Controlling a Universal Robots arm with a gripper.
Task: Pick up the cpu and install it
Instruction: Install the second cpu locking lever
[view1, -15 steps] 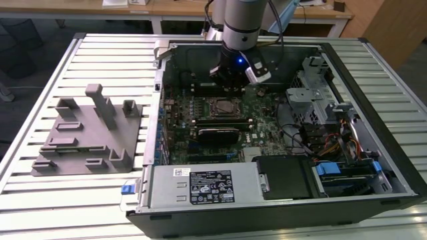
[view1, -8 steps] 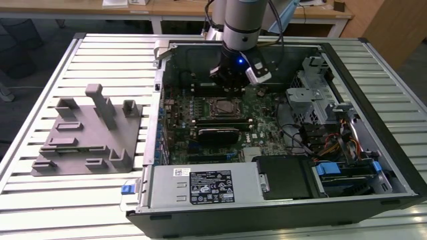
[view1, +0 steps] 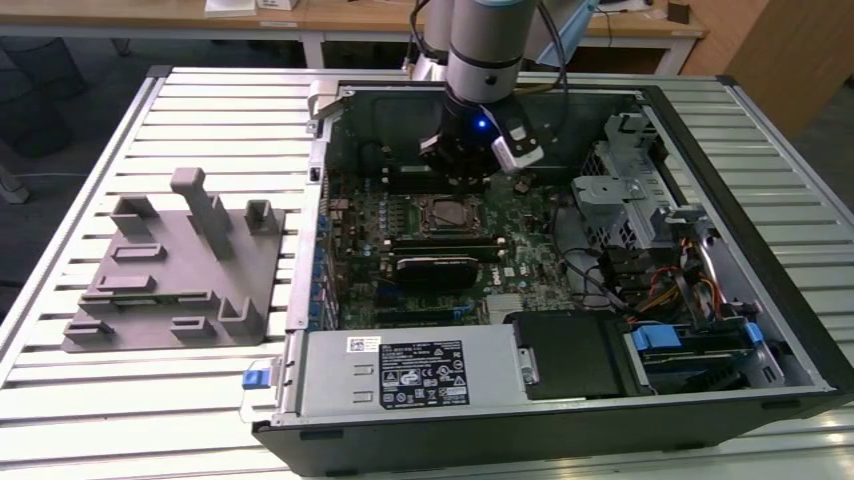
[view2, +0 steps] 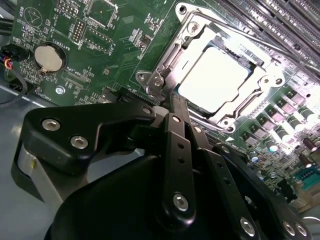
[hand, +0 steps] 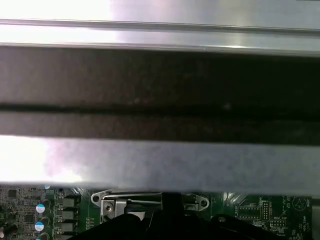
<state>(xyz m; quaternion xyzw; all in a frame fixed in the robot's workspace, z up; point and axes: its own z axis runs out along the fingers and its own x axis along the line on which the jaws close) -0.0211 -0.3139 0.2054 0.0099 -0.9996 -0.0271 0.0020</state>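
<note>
The cpu (view2: 215, 80), a pale square chip, lies flat inside the metal frame of the socket (view2: 167, 57) on the green motherboard. In the second wrist view my gripper (view2: 171, 101) has its black fingers drawn together, nothing between them, with the tip at the frame's edge beside the cpu. In the exterior view the gripper (view1: 470, 180) hangs inside the open computer case just behind the socket (view1: 447, 212). The first wrist view has the frame's edge (hand: 112, 205) next to the dark gripper body.
A grey plastic holder (view1: 174, 265) with upright posts sits on the slatted table at the exterior view's left. Inside the case are a power supply (view1: 400, 370), a drive cage (view1: 627, 180) and loose cables (view1: 641, 290). A coin battery (view2: 49, 56) sits near the socket.
</note>
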